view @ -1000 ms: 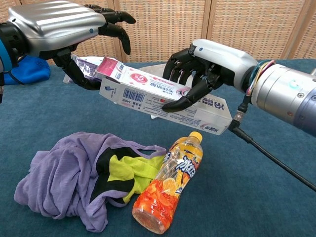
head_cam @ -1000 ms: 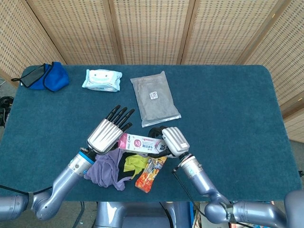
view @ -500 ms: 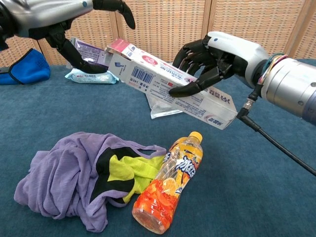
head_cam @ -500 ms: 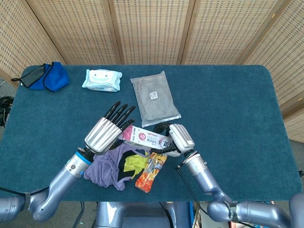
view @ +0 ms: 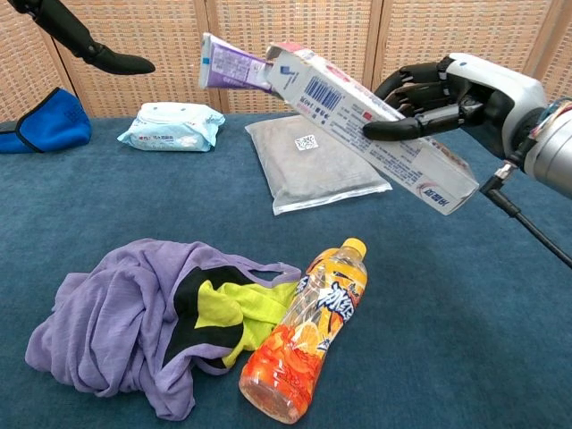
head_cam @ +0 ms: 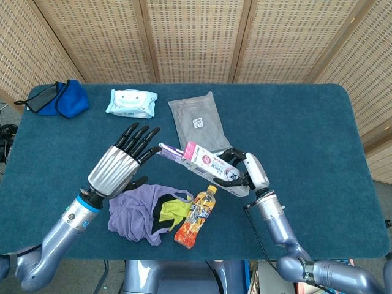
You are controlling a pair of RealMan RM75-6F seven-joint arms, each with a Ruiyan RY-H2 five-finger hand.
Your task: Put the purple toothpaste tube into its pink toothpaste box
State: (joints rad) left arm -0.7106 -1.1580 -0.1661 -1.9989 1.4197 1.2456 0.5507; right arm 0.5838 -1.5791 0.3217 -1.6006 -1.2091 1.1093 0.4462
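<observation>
Purple toothpaste tube (view: 234,69) now sticks partway out of the pink toothpaste box (view: 375,130), lifted higher by the gripping right robot hand (head_cam: 248,173). Left robot hand (head_cam: 117,166) has withdrawn, fingers spread and empty. Blue tabletop (head_cam: 306,122), wicker screens behind.

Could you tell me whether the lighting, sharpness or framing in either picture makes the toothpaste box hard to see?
Head view: even, soft light, faint shadows, the pink box sharp though small. Chest view: the box and the purple tube sticking out of it are crisp, with no glare; the left hand is cropped at the top edge.
</observation>
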